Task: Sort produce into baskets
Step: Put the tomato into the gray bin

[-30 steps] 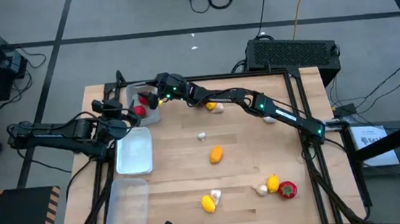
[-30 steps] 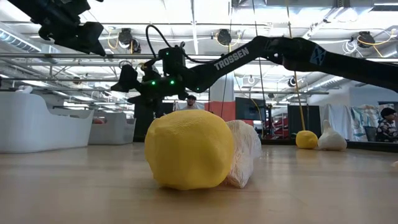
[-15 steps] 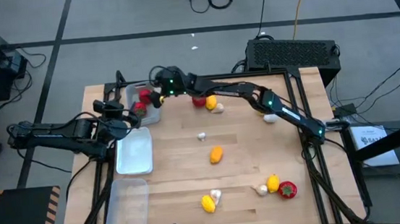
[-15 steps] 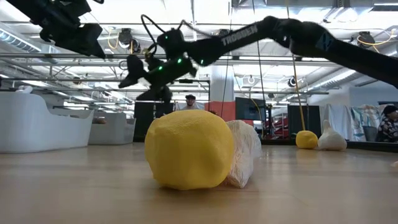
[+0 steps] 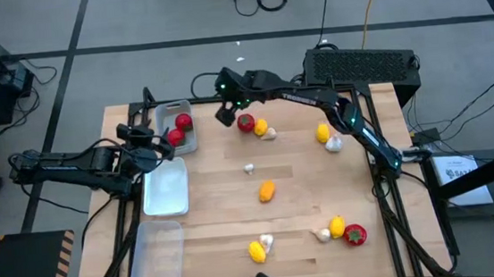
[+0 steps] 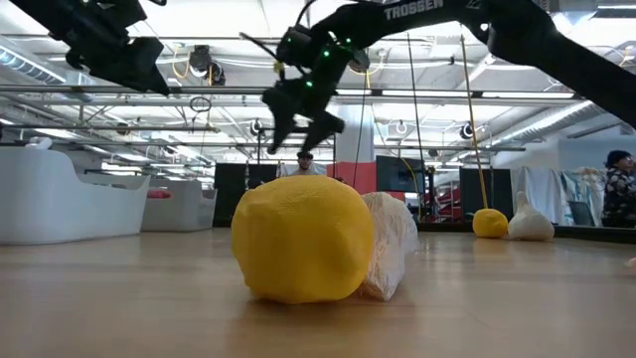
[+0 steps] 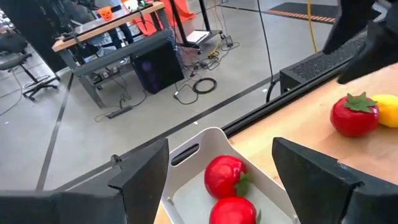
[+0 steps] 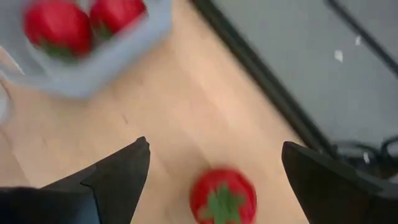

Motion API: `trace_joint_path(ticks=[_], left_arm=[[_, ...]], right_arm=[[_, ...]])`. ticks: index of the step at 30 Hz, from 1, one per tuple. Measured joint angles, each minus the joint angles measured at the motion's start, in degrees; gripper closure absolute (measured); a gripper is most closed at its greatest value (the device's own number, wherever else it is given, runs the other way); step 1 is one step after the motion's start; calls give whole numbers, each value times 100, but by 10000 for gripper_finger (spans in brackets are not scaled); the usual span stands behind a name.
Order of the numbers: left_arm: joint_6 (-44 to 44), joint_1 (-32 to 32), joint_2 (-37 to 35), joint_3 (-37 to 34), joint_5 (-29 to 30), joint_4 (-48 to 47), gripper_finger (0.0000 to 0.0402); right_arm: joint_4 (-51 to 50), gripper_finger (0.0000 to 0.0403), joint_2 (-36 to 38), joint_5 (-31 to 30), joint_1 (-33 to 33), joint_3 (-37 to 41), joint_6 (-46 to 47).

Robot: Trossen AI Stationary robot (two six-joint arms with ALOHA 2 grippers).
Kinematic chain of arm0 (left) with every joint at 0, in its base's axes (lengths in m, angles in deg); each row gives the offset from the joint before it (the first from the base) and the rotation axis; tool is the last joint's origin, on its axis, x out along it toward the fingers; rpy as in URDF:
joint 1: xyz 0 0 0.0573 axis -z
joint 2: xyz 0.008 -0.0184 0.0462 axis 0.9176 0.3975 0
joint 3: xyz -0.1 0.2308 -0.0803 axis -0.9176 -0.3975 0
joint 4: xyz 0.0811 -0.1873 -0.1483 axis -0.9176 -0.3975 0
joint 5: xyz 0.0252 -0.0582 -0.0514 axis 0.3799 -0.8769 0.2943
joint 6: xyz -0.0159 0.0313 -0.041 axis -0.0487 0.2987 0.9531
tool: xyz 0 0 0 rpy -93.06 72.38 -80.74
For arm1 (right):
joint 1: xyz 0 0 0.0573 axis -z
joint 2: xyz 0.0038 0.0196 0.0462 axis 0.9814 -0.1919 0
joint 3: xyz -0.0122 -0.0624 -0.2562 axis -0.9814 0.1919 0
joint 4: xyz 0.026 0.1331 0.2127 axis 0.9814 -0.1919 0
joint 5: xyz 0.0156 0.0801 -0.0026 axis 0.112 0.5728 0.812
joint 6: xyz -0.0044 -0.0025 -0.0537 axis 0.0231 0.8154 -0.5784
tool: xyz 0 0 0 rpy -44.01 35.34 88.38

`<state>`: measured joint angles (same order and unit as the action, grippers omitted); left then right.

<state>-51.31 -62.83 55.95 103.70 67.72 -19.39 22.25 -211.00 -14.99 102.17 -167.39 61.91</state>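
In the high view's upper centre the right gripper (image 5: pixel 226 115) hangs open and empty just left of a red tomato (image 5: pixel 246 123) on the table (image 5: pixel 297 197), while the left gripper (image 5: pixel 159 139), open, partly hides the far tray (image 5: pixel 183 108).

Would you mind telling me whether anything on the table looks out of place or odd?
Nothing stands out. Two red tomatoes sit in the far tray; the other two trays are empty, and the remaining produce lies loose on the table, unsorted.
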Motion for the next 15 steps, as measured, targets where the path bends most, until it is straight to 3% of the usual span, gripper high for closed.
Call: trace_joint_path(ticks=[6, 15], left_arm=[[-2, 0, 0, 0, -27, -2, 109], [-3, 0, 0, 0, -31, -2, 109]], right_arm=[[-729, 51, -94, 146, 170, 163, 10], [-493, 51, -91, 163, 230, 657, 239]])
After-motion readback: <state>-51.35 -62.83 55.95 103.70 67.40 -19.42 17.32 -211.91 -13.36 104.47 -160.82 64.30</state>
